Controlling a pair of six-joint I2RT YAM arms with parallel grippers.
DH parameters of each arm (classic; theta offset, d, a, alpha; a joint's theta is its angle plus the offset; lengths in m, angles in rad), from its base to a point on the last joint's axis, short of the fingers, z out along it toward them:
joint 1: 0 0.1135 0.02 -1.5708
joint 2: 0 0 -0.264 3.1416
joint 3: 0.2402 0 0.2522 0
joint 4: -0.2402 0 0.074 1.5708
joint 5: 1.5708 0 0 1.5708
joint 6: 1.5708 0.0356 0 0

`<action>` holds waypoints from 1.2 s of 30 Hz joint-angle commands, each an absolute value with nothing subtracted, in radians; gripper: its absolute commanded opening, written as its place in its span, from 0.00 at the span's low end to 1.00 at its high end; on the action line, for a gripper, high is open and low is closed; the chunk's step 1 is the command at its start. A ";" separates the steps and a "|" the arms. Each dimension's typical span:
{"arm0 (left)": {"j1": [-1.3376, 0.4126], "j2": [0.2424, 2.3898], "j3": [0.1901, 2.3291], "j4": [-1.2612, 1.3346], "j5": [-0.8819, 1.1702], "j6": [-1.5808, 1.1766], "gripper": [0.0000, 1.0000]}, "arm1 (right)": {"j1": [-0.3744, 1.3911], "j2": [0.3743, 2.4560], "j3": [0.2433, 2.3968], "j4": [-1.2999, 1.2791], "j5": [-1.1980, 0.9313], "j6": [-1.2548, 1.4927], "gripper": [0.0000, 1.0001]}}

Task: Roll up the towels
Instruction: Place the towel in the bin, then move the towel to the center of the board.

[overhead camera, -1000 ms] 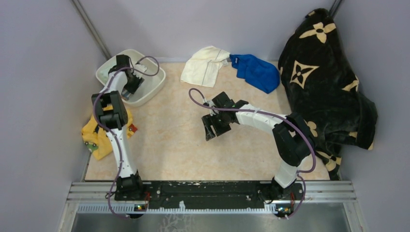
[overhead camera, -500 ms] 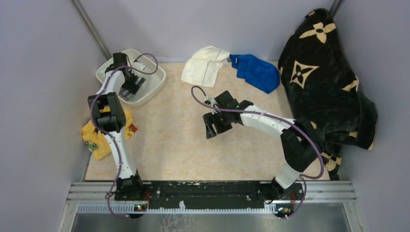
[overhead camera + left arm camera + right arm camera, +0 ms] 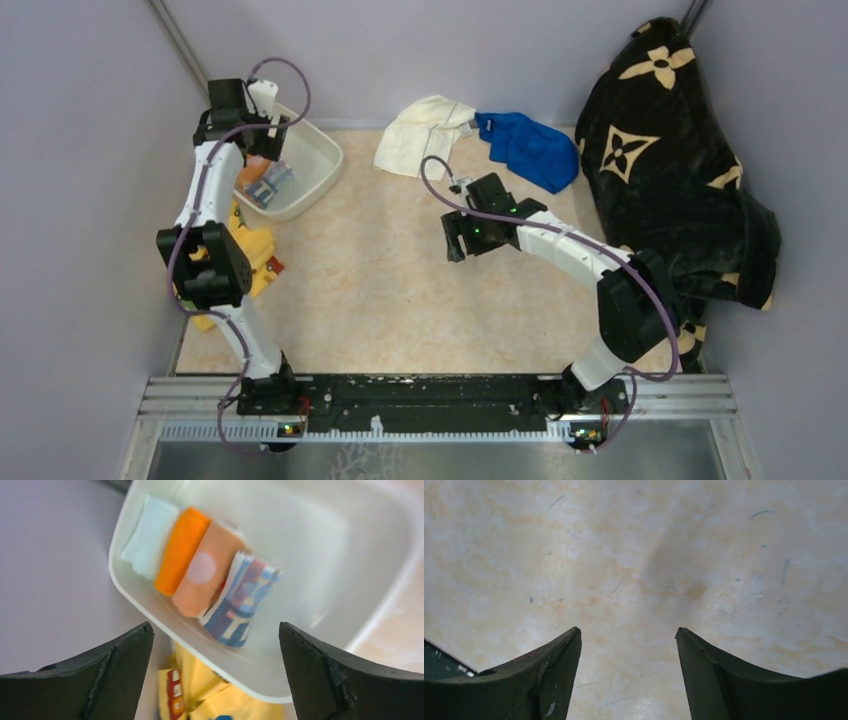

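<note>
A cream-white towel (image 3: 425, 135) lies crumpled at the table's far edge, touching a royal blue towel (image 3: 530, 148) to its right. The printed towel (image 3: 242, 600), with blue, orange and white lettering, lies rolled in the white bin (image 3: 150, 605), also visible from above as the printed towel (image 3: 268, 185). My left gripper (image 3: 215, 627) hangs open above the bin's near rim with nothing between its fingers; from above the left gripper (image 3: 262, 140) sits over the bin (image 3: 315, 160). My right gripper (image 3: 628, 630) is open over bare tabletop, and from above the right gripper (image 3: 458, 240) is near the middle.
Orange (image 3: 182, 550), peach (image 3: 202, 575) and pale mint (image 3: 150, 535) rolls lie beside the printed one in the bin. A yellow printed cloth (image 3: 250, 245) lies left of the bin's front. A large black blanket (image 3: 670, 170) with cream flowers fills the right side.
My left gripper opened wide and rose up out of the bin, leaving the printed roll inside. My right arm shifted right and back, closer to the cream and blue towels.
</note>
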State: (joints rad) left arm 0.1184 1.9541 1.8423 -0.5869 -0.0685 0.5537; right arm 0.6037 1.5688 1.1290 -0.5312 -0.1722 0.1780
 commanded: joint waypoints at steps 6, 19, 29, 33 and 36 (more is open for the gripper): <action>-0.167 1.794 1.662 -0.430 -0.062 0.079 1.00 | 0.468 1.368 1.069 -0.376 0.027 0.254 0.74; -0.349 2.190 1.852 -0.187 -0.084 -0.138 0.97 | 0.444 0.974 0.794 -0.448 0.105 0.347 0.82; -0.399 2.455 2.016 -0.051 -0.132 -0.077 0.91 | 0.443 0.763 0.715 -0.544 0.089 0.418 0.82; -0.427 2.501 2.057 -0.096 -0.091 -0.032 0.77 | 0.444 0.744 0.712 -0.552 0.090 0.422 0.82; -0.449 2.513 2.052 -0.167 -0.031 -0.009 0.59 | 0.444 0.759 0.712 -0.535 0.082 0.417 0.82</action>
State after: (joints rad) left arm -0.4232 2.4924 2.0178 -0.1127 -0.1032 -0.0586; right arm 0.4484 0.7567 0.7067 -0.5602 0.0814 0.4057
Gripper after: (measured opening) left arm 0.690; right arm 0.823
